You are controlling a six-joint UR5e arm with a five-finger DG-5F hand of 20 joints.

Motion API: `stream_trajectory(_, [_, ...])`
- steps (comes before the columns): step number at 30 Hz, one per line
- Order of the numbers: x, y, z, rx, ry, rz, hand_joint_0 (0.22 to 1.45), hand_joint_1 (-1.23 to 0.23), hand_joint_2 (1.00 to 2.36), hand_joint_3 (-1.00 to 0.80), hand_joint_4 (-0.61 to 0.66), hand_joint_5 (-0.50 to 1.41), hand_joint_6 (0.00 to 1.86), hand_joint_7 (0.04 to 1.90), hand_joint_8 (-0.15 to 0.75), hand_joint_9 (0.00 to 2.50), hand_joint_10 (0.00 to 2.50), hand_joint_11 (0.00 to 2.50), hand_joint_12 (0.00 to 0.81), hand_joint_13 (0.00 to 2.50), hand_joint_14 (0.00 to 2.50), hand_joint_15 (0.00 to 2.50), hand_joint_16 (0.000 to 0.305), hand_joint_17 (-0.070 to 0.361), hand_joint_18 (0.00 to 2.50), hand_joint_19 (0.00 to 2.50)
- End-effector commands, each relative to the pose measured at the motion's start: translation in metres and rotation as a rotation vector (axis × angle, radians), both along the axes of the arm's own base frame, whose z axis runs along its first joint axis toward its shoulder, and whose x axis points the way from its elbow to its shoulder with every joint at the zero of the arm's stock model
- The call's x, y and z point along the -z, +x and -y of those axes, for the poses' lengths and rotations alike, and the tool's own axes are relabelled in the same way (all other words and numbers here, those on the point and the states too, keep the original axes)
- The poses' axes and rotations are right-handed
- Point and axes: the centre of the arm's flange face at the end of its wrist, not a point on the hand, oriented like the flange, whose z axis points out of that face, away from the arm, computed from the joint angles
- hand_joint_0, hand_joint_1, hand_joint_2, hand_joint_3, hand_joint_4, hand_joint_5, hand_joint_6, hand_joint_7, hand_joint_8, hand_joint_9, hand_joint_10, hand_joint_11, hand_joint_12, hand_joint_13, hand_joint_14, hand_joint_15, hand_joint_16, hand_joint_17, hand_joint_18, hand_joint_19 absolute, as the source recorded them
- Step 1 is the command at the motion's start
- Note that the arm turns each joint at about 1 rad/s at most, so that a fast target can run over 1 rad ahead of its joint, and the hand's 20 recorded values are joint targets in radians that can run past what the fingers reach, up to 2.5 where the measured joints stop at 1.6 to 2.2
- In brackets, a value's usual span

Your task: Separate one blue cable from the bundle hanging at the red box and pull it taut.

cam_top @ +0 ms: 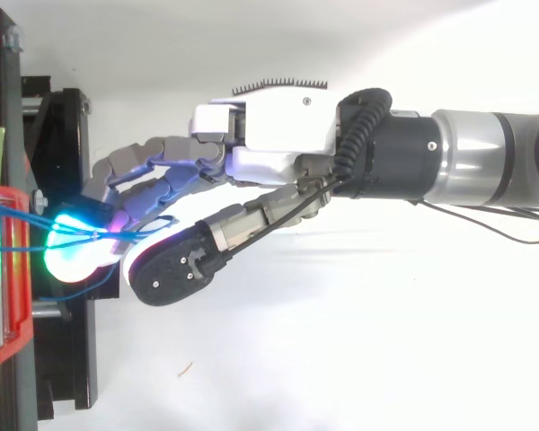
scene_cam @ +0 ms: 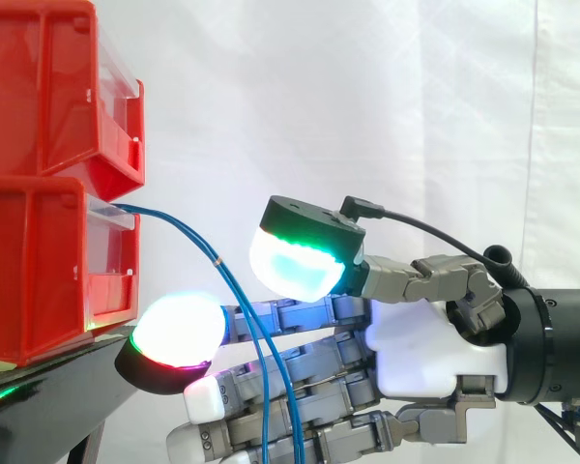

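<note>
Blue cables [scene_cam: 217,261]: thin, glossy strands arcing from lower red bin [scene_cam: 39,271] lip, draped across hand [scene_cam: 425,348]; fingers nearly straight, unclenched, beside bin edge.

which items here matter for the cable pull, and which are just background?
Job: blue cables, lower red bin, robot hand.
Background: upper red bin, black stand, white curtain.

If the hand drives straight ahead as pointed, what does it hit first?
Likely the lower red bin front or the black stand edge beneath it, though depth is unclear. The blue cables cross the hand.
</note>
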Motion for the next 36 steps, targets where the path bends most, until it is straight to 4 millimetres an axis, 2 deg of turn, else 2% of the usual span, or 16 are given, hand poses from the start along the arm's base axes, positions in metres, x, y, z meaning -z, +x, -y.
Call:
stream_trajectory(1, [-0.001, -0.001, 0.003, -0.013, 0.000, 0.001, 0.61, -0.64, 1.01, -0.31, 0.17, -0.19, 0.50, 0.87, 0.241, 0.64, 0.02, 0.49, 0.264, 0.43, 0.01, 0.26, 0.032, 0.071, 0.33, 0.33])
stream_trajectory(15, [-0.011, -0.002, 0.001, -0.054, -0.006, 0.012, 0.64, -0.63, 1.01, -0.31, 0.19, -0.18, 0.50, 0.92, 0.245, 0.66, 0.02, 0.51, 0.271, 0.50, 0.01, 0.31, 0.031, 0.069, 0.37, 0.35])
stream_trajectory(21, [-0.021, -0.003, 0.003, -0.049, -0.005, 0.024, 0.61, -0.60, 1.01, -0.39, 0.20, -0.17, 0.50, 0.93, 0.249, 0.68, 0.02, 0.52, 0.271, 0.51, 0.01, 0.32, 0.031, 0.070, 0.40, 0.36])
stream_trajectory(24, [-0.021, -0.003, 0.006, -0.040, -0.005, 0.026, 0.58, -0.57, 1.00, -0.45, 0.20, -0.18, 0.50, 0.93, 0.255, 0.68, 0.02, 0.53, 0.276, 0.53, 0.01, 0.33, 0.032, 0.071, 0.42, 0.37])
stream_trajectory(36, [-0.014, -0.006, 0.011, 0.016, -0.019, 0.005, 0.56, -0.55, 1.00, -0.48, 0.21, -0.18, 0.50, 0.91, 0.259, 0.69, 0.02, 0.53, 0.282, 0.56, 0.01, 0.33, 0.032, 0.073, 0.43, 0.38])
